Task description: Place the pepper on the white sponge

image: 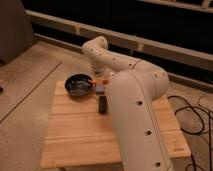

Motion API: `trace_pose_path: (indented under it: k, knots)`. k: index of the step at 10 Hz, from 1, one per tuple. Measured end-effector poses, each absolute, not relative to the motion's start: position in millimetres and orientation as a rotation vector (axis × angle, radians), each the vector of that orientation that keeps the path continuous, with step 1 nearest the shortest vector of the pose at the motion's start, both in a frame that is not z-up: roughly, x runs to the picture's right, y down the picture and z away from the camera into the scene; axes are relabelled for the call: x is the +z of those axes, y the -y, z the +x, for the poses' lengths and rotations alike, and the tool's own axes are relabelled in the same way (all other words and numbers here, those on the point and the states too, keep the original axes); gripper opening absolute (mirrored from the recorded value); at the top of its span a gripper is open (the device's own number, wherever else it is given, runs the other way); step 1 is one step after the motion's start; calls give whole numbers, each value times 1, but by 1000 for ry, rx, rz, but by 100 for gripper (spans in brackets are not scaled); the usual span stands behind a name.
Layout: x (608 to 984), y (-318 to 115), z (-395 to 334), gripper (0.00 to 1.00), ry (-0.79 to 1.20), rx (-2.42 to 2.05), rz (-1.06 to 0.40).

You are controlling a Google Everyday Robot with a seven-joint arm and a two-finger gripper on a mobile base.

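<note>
My gripper (98,76) is at the far end of the wooden table (80,135), low over the spot between the dark bowl (78,85) and the white sponge (100,90). The arm's wrist hides most of it. The pepper (93,81) shows as a small orange-red bit right by the gripper, next to the bowl's right rim; I cannot tell whether it is held. The sponge is a small pale grey-blue block lying on the table just in front of the gripper.
A longer black block (102,104) lies just in front of the sponge. My big white arm (135,115) covers the table's right half. Black cables (192,112) lie on the floor to the right. A pale railing runs behind the table.
</note>
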State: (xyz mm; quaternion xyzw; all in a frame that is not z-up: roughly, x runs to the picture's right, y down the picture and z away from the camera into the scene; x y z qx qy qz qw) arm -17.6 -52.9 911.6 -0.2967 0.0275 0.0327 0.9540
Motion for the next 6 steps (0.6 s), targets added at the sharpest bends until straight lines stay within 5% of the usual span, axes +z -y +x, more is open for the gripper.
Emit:
trace_pose_path:
  k: [3, 6]
  knots:
    - [935, 89, -17, 0, 10, 13, -444]
    - [953, 80, -17, 0, 66, -12, -429]
